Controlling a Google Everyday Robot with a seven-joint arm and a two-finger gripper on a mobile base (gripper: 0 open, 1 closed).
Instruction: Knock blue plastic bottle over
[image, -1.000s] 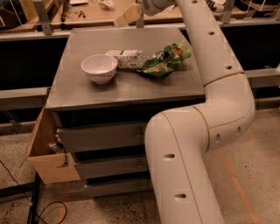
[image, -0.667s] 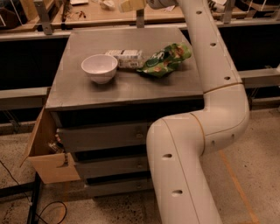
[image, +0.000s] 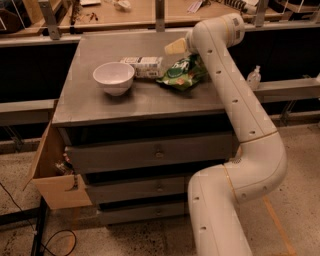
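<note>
Lower left of frame: open cardboard box (image: 54, 176) against the drawer side.

Bench (image: 100, 107), left-centre: white bowl (image: 114, 77), upright.

Just behind and right of the bowl: blue plastic bottle (image: 143, 66). It appears to lie on its side, long axis across the frame, between the bowl and the green snack bag (image: 183, 73). Whether it touches the bowl: cannot tell.

Upper centre: pincer (image: 175, 47), above the bench, up and right of the bottle and clear of it. Apart or together: cannot tell.

Far right: small pump bottle (image: 254, 78), off the bench.

Handling judgement: the bottle is light, thin-walled and smooth, and will roll when lying. No grip is needed; a sideways push on the body near the cap suffices. The task looks still under way.
</note>
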